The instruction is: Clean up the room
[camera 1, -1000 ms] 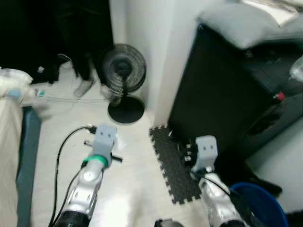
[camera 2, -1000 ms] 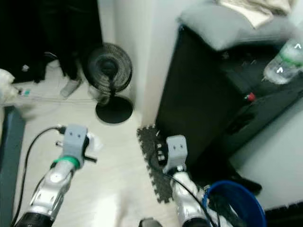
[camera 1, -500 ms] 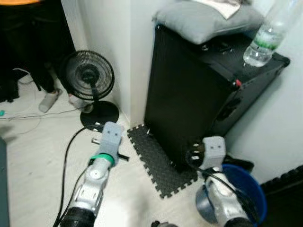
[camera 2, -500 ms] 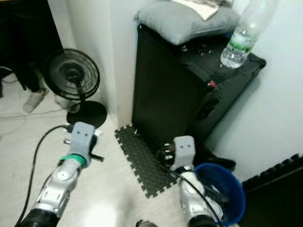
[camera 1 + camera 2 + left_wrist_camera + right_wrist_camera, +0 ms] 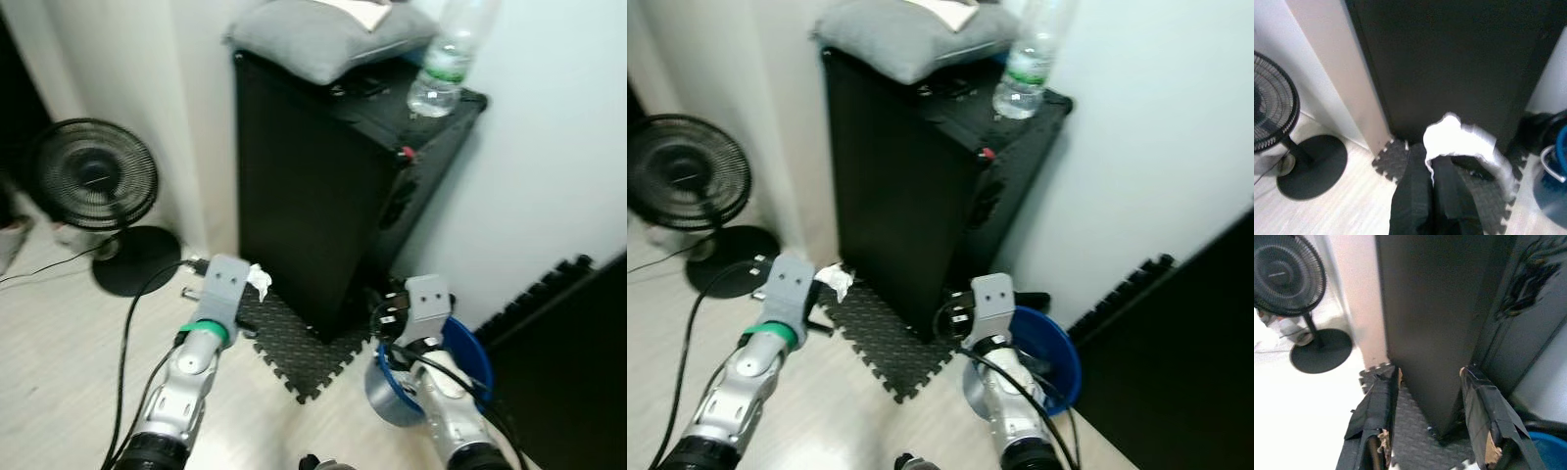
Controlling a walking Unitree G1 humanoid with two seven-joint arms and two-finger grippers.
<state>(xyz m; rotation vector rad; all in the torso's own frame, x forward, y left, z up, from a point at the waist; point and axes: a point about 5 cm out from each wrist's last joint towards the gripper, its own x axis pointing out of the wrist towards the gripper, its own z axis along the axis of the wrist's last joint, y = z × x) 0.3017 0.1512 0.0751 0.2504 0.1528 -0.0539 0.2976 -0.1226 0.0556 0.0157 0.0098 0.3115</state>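
A crumpled white tissue (image 5: pixel 1459 139) is held pinched between the closed black fingers (image 5: pixel 1420 196) of the left gripper (image 5: pixel 1437 169), which is raised over the pale floor (image 5: pixel 59 392) just in front of a dark foam mat (image 5: pixel 294 343). In the left eye view a bit of the tissue is seen poking out beside the grey housing of that gripper, near the foot of a tall black cabinet (image 5: pixel 304 186). The right gripper (image 5: pixel 1430 377) is held with its two fingers (image 5: pixel 1378 401) spread well apart and nothing between them, pointed at the cabinet's lower front corner. A blue bucket (image 5: pixel 465 357) is seen on the floor just beside the right arm, between the cabinet and a white wall (image 5: pixel 549 127). On top of the cabinet a grey cushion (image 5: pixel 313 34) is laid, and a clear plastic bottle (image 5: pixel 446 59) with a green label is stood upright near the cabinet's far corner. A black floor fan (image 5: pixel 93 186) on a round base is placed to the left of the cabinet, well apart from the bucket.
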